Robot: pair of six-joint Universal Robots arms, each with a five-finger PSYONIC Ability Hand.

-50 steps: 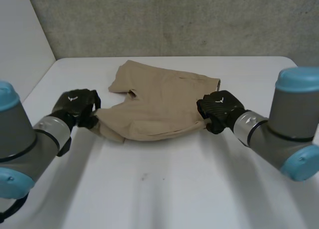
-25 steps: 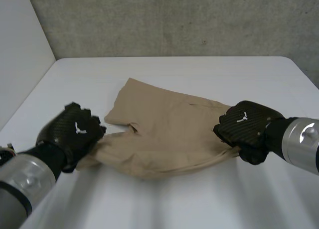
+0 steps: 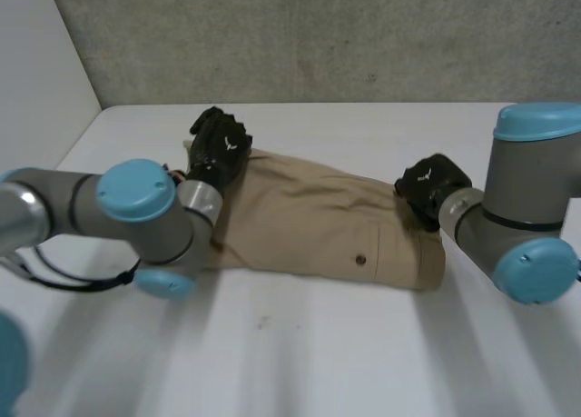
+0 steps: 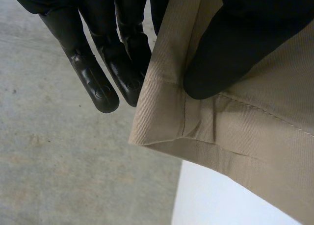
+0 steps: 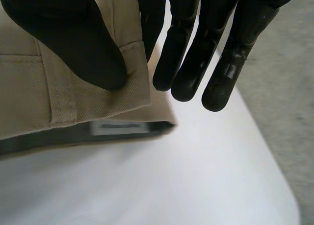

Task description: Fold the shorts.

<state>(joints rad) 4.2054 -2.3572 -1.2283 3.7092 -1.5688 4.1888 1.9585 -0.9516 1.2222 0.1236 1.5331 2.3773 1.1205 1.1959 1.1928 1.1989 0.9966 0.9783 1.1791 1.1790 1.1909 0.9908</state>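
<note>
The tan shorts (image 3: 318,222) lie across the middle of the white table (image 3: 318,353), doubled over, with a button showing near the front. My left hand (image 3: 218,149) is at their far left corner. In the left wrist view its thumb (image 4: 230,48) pinches the hemmed corner of the shorts (image 4: 245,132) against a finger, while the other fingers (image 4: 98,83) stay straight beside the cloth. My right hand (image 3: 434,185) is at the far right end. There its thumb (image 5: 73,43) pinches the waistband corner of the shorts (image 5: 73,102) against a finger.
A grey concrete wall (image 3: 318,35) rises behind the table's far edge, and a pale panel (image 3: 36,90) stands at the left. My left arm (image 3: 136,217) reaches across the left end of the shorts. Bare table lies in front of the shorts.
Both hands have carried the near edge of the shorts up and over to the far side, laying the cloth down doubled. Their grips have stayed on it.
</note>
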